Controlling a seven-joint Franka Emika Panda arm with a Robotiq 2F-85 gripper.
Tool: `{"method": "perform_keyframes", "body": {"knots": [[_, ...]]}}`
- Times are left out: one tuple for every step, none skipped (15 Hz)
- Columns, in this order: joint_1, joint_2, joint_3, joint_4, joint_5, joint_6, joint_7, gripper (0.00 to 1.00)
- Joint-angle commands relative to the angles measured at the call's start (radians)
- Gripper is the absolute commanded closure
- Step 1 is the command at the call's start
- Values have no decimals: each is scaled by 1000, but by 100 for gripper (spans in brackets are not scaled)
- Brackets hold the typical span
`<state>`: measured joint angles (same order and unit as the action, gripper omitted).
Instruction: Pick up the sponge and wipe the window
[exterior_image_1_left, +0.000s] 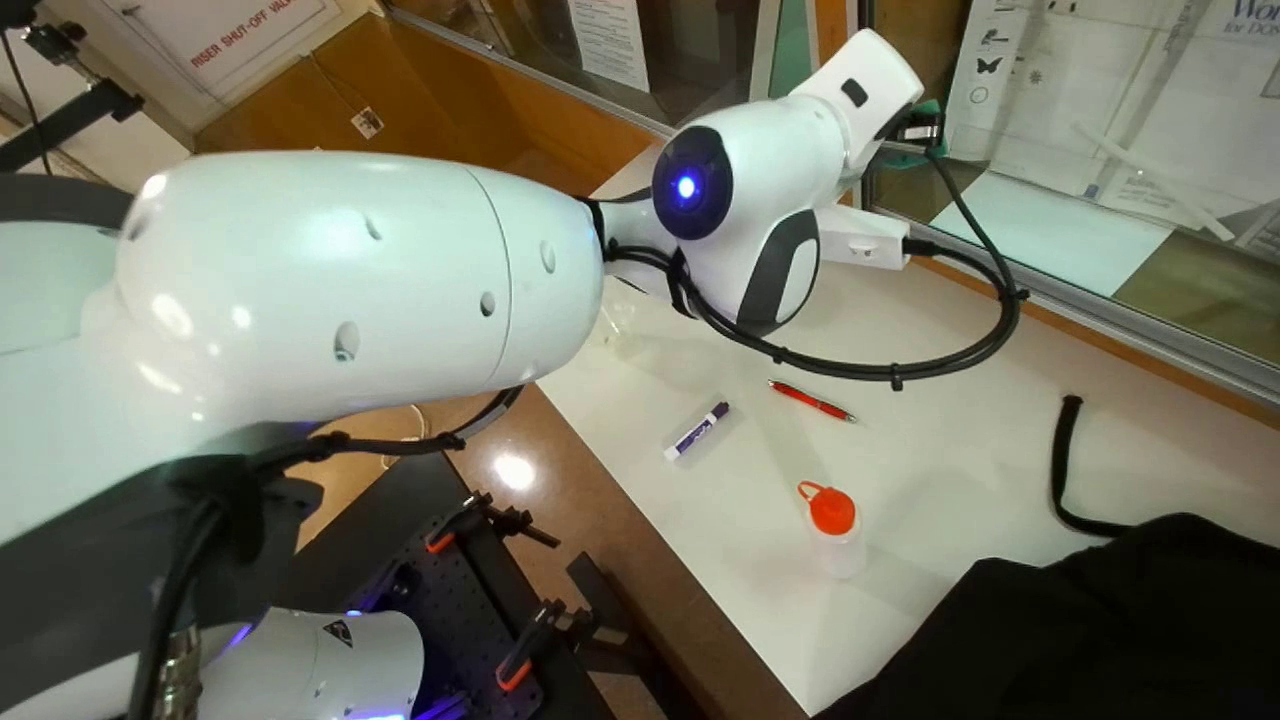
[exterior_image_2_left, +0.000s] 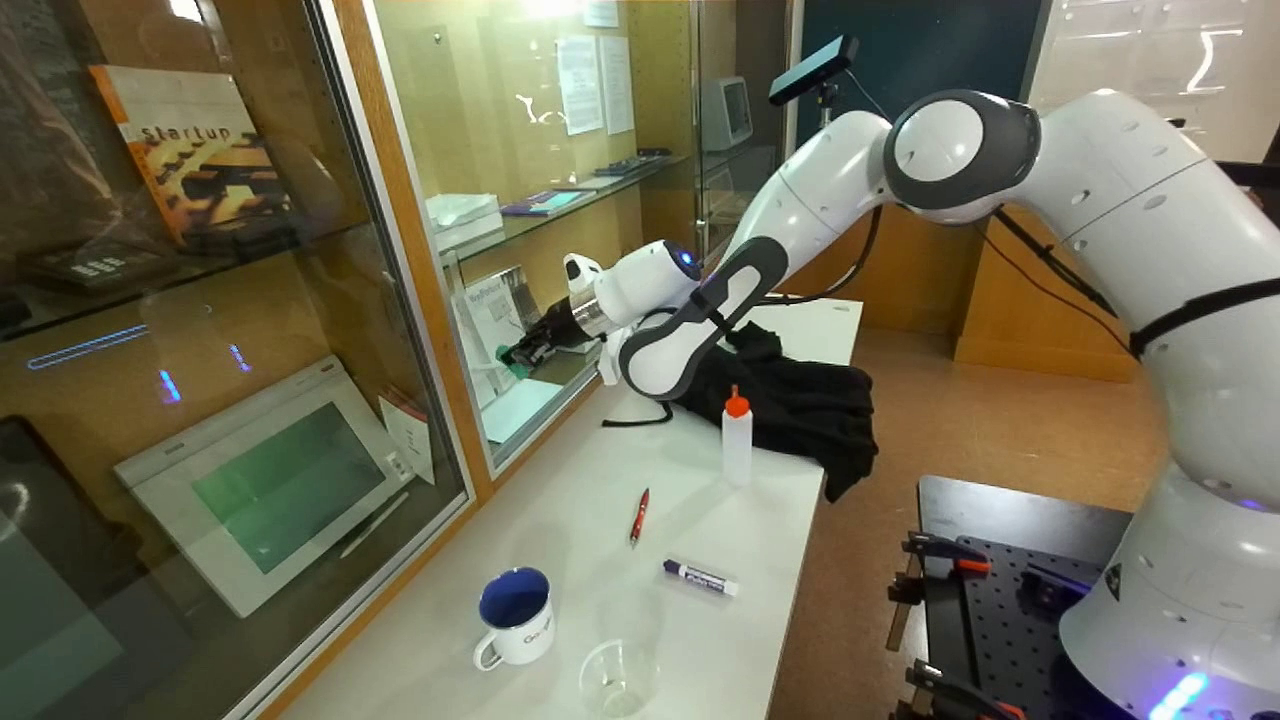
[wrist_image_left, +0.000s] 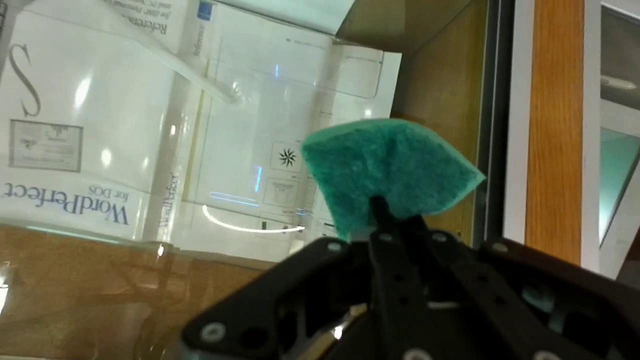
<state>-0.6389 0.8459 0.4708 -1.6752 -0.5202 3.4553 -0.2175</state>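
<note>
You've got the teal-green sponge pinched: the gripper has its fingertips clamped on it, free end fanned out past them, near the display-case window. Can't tell from these views if it's touching the glass. My read: light, soft, floppy; little stiffness beyond the tips, so expect the flare to fold and trail under drag, with only that lip wiping. Wet or dry, I can't tell; dry should grip the fingers well, damp could creep out. Nothing in it to crush, so squeeze firmly. Hold looks usable. If you regrasp, go for the centre, leaving enough sponge ahead to shield the pane from hard fingertips. Glass is the fragile part: press lightly, short strokes, and stop short of the dark frame strip.
</note>
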Motion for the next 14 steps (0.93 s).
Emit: {"method": "perform_keyframes", "body": {"knots": [[-5, -29, -43, -25, 42, 0, -5, 98], [-2, -31, -59, -20, 57, 0, -6, 98], [6, -31, -80, -6, 81, 0, -10, 98], [13, -34, -99, 2, 102, 0, -12, 98], [18, -35, -116, 9, 122, 0, -14, 98], [31, -40, -139, 17, 147, 0, -16, 98], [35, -45, -152, 12, 162, 0, -14, 98], [40, -75, -164, -51, 171, 0, 4, 98], [-12, -90, -94, -117, 124, -31, 22, 98], [-71, -90, -6, -151, 74, -75, 33, 98], [-90, -89, 29, -177, 57, -95, 39, 98], [-121, -86, 83, -207, 38, -125, 41, 98], [-150, -83, 134, -234, 25, -165, 38, 98], [-181, -75, 186, -256, 17, -211, 31, 98]]}}
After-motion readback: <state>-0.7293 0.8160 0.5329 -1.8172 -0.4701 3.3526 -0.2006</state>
